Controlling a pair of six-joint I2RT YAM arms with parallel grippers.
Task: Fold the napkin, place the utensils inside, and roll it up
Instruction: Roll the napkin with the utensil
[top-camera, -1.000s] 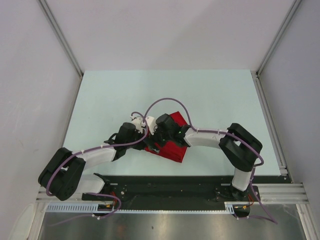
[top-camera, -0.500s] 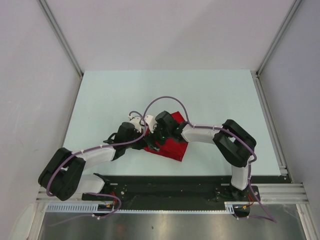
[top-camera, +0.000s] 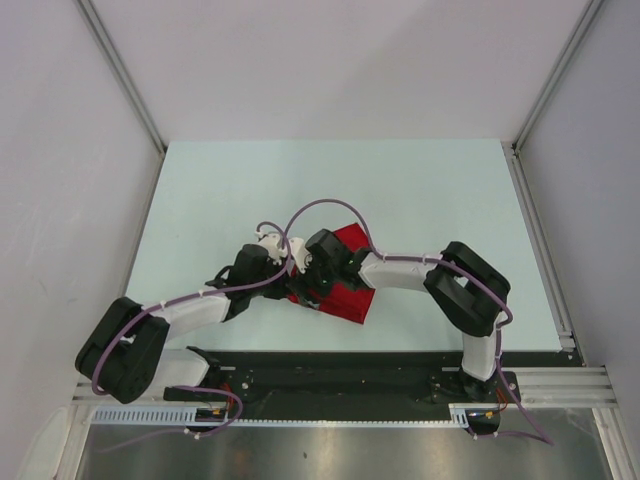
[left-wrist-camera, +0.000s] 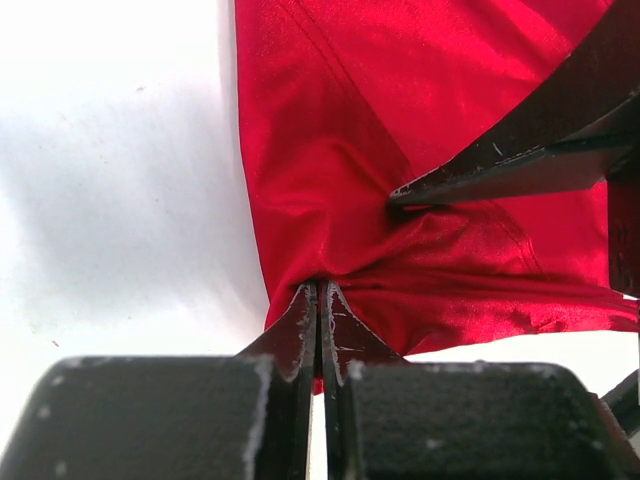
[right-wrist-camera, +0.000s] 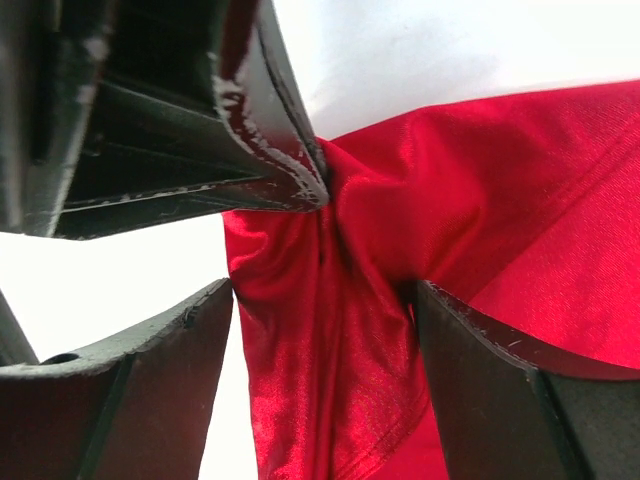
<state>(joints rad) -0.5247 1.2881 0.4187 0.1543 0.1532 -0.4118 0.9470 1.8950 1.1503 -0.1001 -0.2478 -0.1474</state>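
Note:
The red napkin (top-camera: 345, 290) lies folded near the table's front middle, largely under both arms. My left gripper (top-camera: 293, 282) is shut on the napkin's left edge; in the left wrist view its fingertips (left-wrist-camera: 318, 300) pinch bunched red cloth (left-wrist-camera: 400, 150). My right gripper (top-camera: 308, 283) is open, its fingers (right-wrist-camera: 480, 380) standing either side of a raised fold of the napkin (right-wrist-camera: 340, 330), right beside the left gripper's fingers (right-wrist-camera: 270, 160). The utensils are hidden or out of view.
The pale green table (top-camera: 420, 190) stretches behind and to both sides. Grey walls and metal rails enclose it. A purple cable (top-camera: 330, 205) loops over the napkin. The black base plate (top-camera: 330, 370) lies at the front edge.
My right arm has lowered its gripper beside the left gripper at the napkin's left edge. The left arm has barely moved.

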